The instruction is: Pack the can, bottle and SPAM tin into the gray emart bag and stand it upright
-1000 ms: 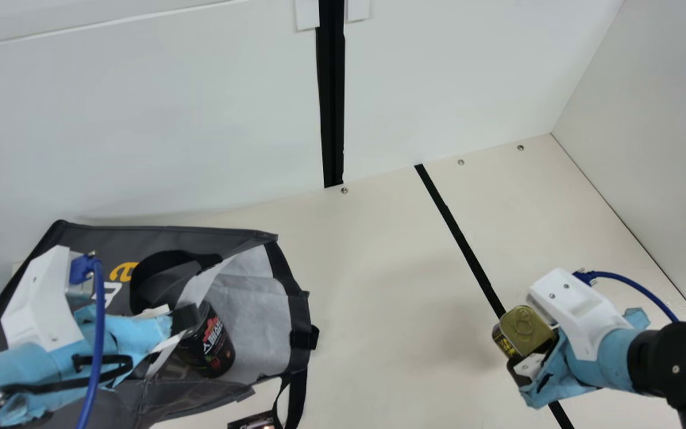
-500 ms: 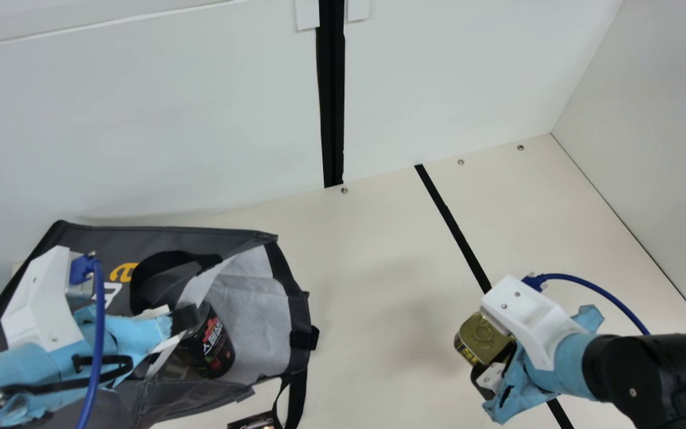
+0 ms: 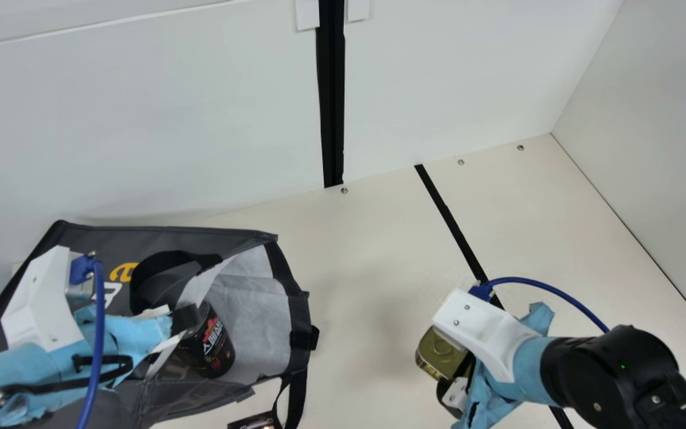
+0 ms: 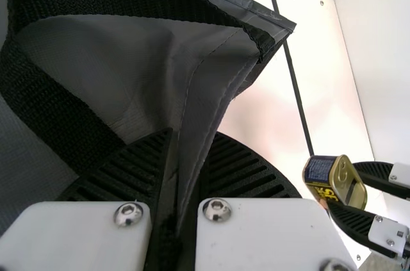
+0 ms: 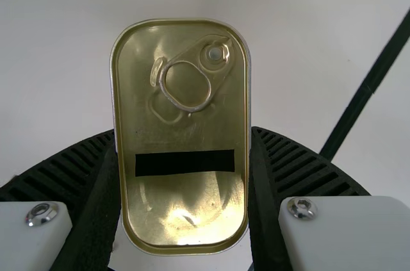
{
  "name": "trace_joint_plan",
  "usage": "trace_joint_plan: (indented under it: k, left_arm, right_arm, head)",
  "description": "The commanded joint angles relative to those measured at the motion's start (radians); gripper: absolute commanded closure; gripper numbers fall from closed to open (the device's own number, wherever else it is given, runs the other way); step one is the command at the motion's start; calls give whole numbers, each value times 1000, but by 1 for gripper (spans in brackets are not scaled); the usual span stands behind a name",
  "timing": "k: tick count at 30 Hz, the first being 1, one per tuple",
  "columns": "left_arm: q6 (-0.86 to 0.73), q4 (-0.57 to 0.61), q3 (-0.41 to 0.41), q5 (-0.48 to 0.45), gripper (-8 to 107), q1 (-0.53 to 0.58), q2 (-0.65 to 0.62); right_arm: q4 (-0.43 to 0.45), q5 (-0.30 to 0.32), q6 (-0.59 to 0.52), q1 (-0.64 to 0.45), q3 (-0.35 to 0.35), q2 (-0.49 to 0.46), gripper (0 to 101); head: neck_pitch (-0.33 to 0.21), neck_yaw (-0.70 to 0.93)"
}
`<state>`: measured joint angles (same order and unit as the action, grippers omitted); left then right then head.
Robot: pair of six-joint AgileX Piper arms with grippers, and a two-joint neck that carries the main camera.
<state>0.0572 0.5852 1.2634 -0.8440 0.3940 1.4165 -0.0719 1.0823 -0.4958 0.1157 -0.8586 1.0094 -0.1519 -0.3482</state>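
A black can (image 3: 217,354) sits tilted inside the gray emart bag (image 3: 300,310); the left gripper (image 3: 183,320), nearly closed, pinches its fabric edge, the right gripper (image 3: 453,387), parted tin-wide, clasps the SPAM tin (image 3: 440,353) outside

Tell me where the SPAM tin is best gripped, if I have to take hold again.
I'd grip the SPAM tin across its two long side walls, coming from the lid side, much as the right gripper holds it. It is longer than it is wide, with near-parallel long sides, so that should seat well.
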Motion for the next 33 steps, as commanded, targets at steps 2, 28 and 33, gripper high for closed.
trace_joint_plan:
  k: [2, 28, 33]
  left_arm:
    - [0, 0, 0, 0, 107, 0, 0]
    - [0, 0, 0, 0, 107, 0, 0]
    - [0, 0, 0, 0, 107, 0, 0]
  right_arm:
    - [2, -7, 11, 52, -6, 11, 101]
    - [-320, -226, -201, 166, 25, 83, 101]
    - [-436, -279, -299, 156, 46, 84, 101]
  head:
    - [-23, -1]
    - [-23, -1]
    - [-23, -1]
